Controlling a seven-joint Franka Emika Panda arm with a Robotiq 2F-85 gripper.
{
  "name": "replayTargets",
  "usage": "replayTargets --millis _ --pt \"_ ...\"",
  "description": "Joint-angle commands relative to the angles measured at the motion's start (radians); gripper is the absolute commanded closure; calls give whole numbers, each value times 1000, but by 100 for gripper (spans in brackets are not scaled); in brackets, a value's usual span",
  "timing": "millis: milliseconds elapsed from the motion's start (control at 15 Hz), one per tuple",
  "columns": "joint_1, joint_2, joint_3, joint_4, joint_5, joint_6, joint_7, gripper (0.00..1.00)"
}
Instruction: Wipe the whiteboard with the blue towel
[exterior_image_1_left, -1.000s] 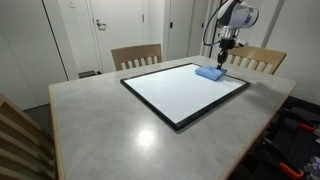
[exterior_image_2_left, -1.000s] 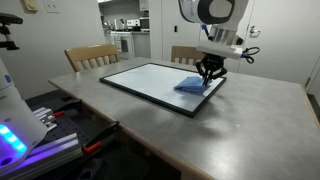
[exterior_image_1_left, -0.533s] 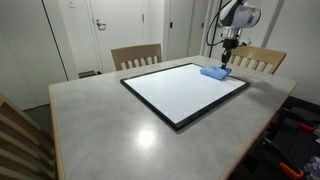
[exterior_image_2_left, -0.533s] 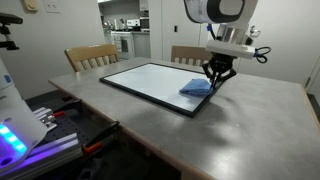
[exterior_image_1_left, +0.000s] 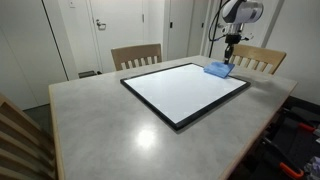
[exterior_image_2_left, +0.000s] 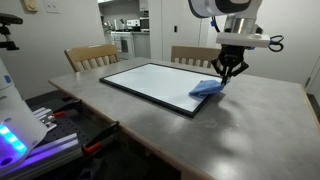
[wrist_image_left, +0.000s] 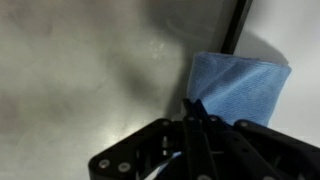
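One gripper (exterior_image_2_left: 226, 79), fingers clamped together on the blue towel (exterior_image_2_left: 207, 88), hangs over the whiteboard's (exterior_image_2_left: 150, 80) right edge; the unwiped board lies leftward.

1 whiteboard (exterior_image_1_left: 185, 90), 1 blue towel (exterior_image_1_left: 217, 69) — 1 table (exterior_image_1_left: 100, 120), 3 chairs (exterior_image_1_left: 135, 55).

The claw (wrist_image_left: 193, 106) apparently pinches the blue towel (wrist_image_left: 240, 88), which overlaps the whiteboard frame (wrist_image_left: 237, 25).

My arm (exterior_image_2_left: 226, 8) reaches down from above, wrist vertical, with the gripper (exterior_image_2_left: 231, 75) pointing straight down. In the wrist view I see its fingers (wrist_image_left: 198, 126) pinched together on an edge of the blue towel (wrist_image_left: 238, 88).
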Motion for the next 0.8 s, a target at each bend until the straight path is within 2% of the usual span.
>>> replayTargets --millis 0,400,733 --pt "-3 -55 -3 -14 -30 -22 14 99" --pt "10 -135 -10 12 -41 -149 15 99" --pt "-4 -144 -12 103 -19 -251 5 99"
